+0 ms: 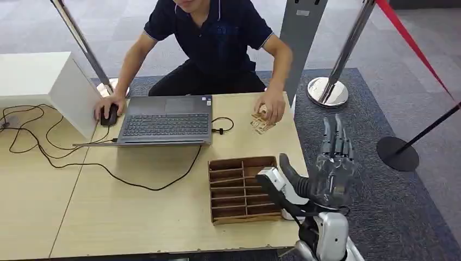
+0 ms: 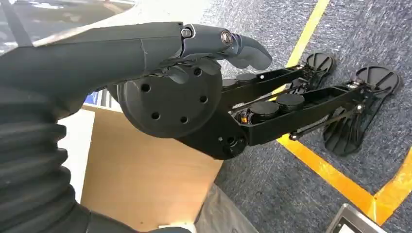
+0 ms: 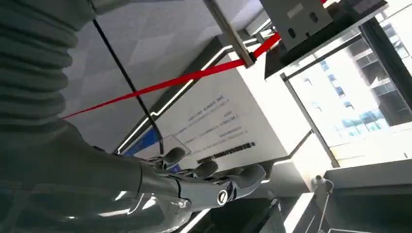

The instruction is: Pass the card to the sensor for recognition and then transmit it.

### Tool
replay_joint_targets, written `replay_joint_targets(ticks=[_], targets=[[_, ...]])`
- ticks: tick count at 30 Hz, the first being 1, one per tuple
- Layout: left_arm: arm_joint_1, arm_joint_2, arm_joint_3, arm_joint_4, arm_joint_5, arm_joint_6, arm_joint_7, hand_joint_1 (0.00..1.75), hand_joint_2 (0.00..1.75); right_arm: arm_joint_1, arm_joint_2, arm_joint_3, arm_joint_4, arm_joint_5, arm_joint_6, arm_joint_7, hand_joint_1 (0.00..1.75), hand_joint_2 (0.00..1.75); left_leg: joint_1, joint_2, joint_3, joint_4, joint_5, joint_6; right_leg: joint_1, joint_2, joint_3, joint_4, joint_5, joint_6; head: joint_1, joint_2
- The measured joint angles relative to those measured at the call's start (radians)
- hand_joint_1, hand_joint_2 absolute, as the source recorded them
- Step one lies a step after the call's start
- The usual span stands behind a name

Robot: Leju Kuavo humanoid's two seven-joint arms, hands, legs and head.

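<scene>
Sitting on table (image 1: 136, 217) — compartmented wooden tray (image 1: 239, 189), contents unclear.

A person's hand (image 1: 270, 104) covers the card (image 1: 261, 124); the divider tray (image 1: 239, 188) blocks the near table.

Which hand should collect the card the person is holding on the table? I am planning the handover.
Probably the right hand: it is raised, fingers apart, beside the table's right edge, near the card under the person's hand. The left hand hangs down by the robot's leg.
</scene>
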Motion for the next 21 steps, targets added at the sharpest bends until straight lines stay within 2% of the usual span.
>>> replay_joint_targets(ticks=[6,16,17,21], targets=[[0.000,0.000,0.014,0.002,0.000,0.000,0.000,0.00,1.75,0.002,-0.008,-0.009,-0.076,0.030,0.000,0.159,0.00,0.00,0.000,0.000,0.000,0.000,0.000,0.000,0.000,0.000,0.000,0.000,0.000,0.000,0.000,0.000],[-0.001,-0.002,0.043,0.007,0.000,0.001,0.005,0.00,1.75,0.048,-0.008,-0.117,-0.263,0.031,0.000,0.137,0.00,0.00,0.000,0.000,0.000,0.000,0.000,0.000,0.000,0.000,0.000,0.000,0.000,0.000,0.000,0.000],[0.000,-0.003,0.046,0.007,0.000,0.001,0.005,0.00,1.75,0.054,-0.006,-0.132,-0.283,0.031,0.000,0.141,0.00,1.75,0.000,0.000,0.000,0.000,0.000,0.000,0.000,0.000,0.000,0.000,0.000,0.000,0.000,0.000],[0.000,-0.003,0.049,0.008,0.000,0.001,0.005,0.00,1.75,0.067,-0.005,-0.170,-0.335,0.031,0.000,0.171,0.00,1.75,0.000,0.000,0.000,0.000,0.000,0.000,0.000,0.000,0.000,0.000,0.000,0.000,0.000,0.000]])
